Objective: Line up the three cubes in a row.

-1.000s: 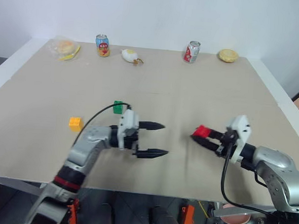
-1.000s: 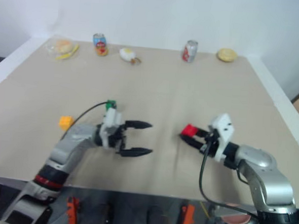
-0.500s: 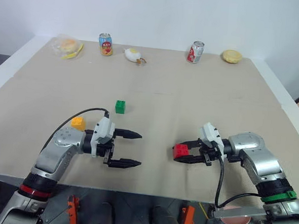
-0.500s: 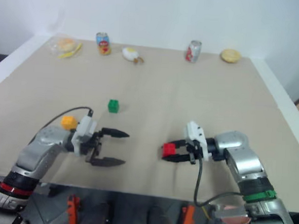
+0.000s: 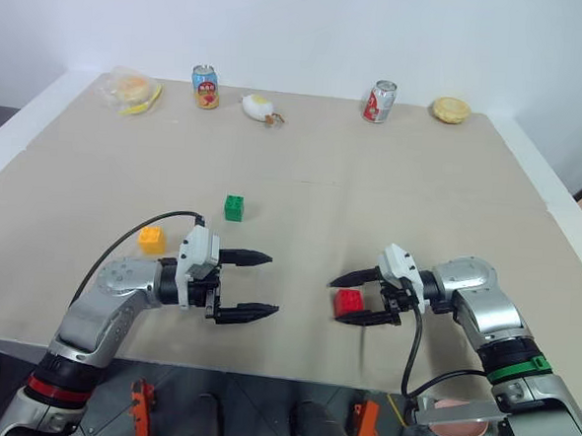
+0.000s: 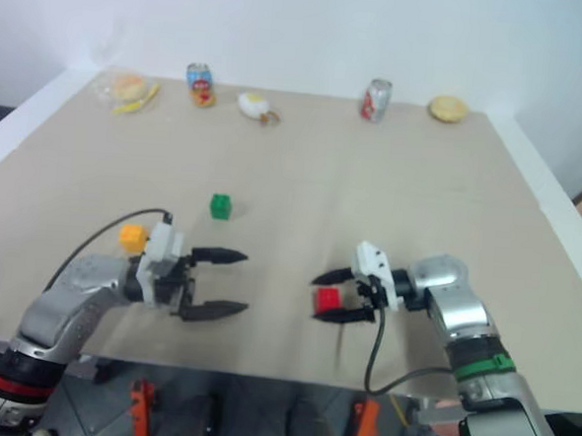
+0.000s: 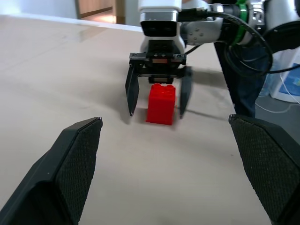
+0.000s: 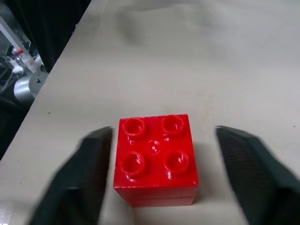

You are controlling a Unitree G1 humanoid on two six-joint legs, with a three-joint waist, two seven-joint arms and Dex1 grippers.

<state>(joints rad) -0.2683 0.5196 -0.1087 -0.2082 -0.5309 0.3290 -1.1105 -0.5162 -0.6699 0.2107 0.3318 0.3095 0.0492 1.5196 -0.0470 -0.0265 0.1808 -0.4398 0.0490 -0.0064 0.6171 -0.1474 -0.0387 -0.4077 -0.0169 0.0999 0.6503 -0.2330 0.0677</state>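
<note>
A red cube [image 5: 348, 302] sits upright on the table [image 5: 391, 195] near its front edge, between the spread black fingers of the right gripper [image 5: 352, 299], which stand clear of the block on either side and grip nothing. Across the table, the left gripper [image 5: 259, 285] hangs open even wider and empty, pointed toward its partner, with bare tabletop between the two. The orange-yellow cube [image 5: 151, 239] rests at the left, just beyond the left arm, and the green cube [image 5: 234, 208] lies farther back, a little right of it and well apart from the red one. Two drink cans [image 5: 204, 87] and some food items line the far edge, out of play. The step in hand appears to be the setting-down of the red cube, with none of the three yet forming a row. The next move likely calls for the right gripper to draw back without nudging the block, then for the green or the orange-yellow cube to be fetched and set beside it, squared up
</note>
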